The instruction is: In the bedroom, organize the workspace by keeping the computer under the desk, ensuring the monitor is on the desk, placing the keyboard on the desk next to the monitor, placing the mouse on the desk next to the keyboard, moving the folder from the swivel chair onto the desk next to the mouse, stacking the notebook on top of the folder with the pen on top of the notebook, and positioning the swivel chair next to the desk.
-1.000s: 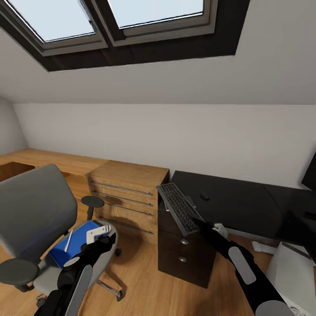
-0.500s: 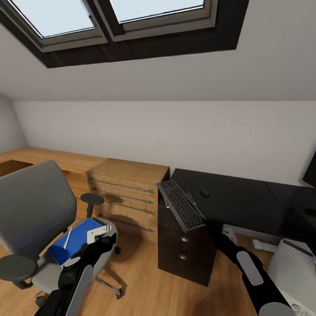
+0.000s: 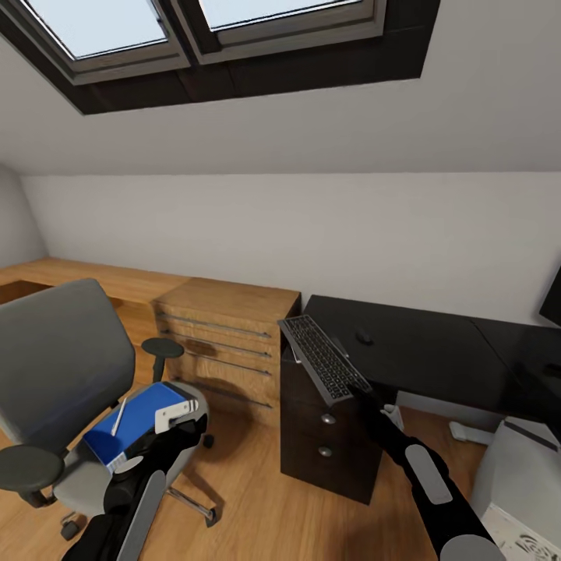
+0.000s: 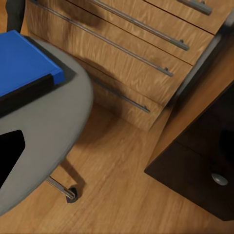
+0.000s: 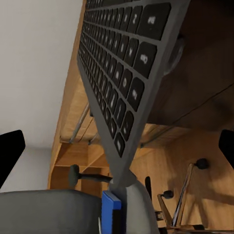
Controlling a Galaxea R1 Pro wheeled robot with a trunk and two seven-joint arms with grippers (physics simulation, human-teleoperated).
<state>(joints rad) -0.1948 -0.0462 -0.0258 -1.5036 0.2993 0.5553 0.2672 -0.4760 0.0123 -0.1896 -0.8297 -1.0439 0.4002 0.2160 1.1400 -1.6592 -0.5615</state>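
Sloped white walls and a skylight close over this bedroom corner, with warm wood flooring below. Against the back wall, the glossy black desk (image 3: 425, 351) runs off to my right, its drawer unit (image 3: 327, 444) with round silver knobs facing me. Beside it on the left stands a low light-wood cabinet (image 3: 226, 343) with long bar handles.

The keyboard (image 3: 322, 360) lies tilted across the desk's left corner, its near end jutting out past the edge above the drawers. My right gripper (image 3: 368, 397) sits close by that overhanging end; through my right wrist camera the keyboard (image 5: 124, 78) looms close between the two dark fingertips (image 5: 10, 151), which stand wide apart and grip nothing. The small black mouse (image 3: 364, 338) rests on the desktop behind the keyboard. A sliver of the monitor (image 3: 552, 300) shows at the far right, and the light grey computer (image 3: 518, 487) stands on the floor at lower right.

On my left, the swivel chair (image 3: 58, 366) carries the blue folder (image 3: 132, 425) on its seat, with the pen (image 3: 119, 417) lying across the top. My left gripper (image 3: 175, 417) hovers at the folder's edge; I cannot tell how its jaws stand.
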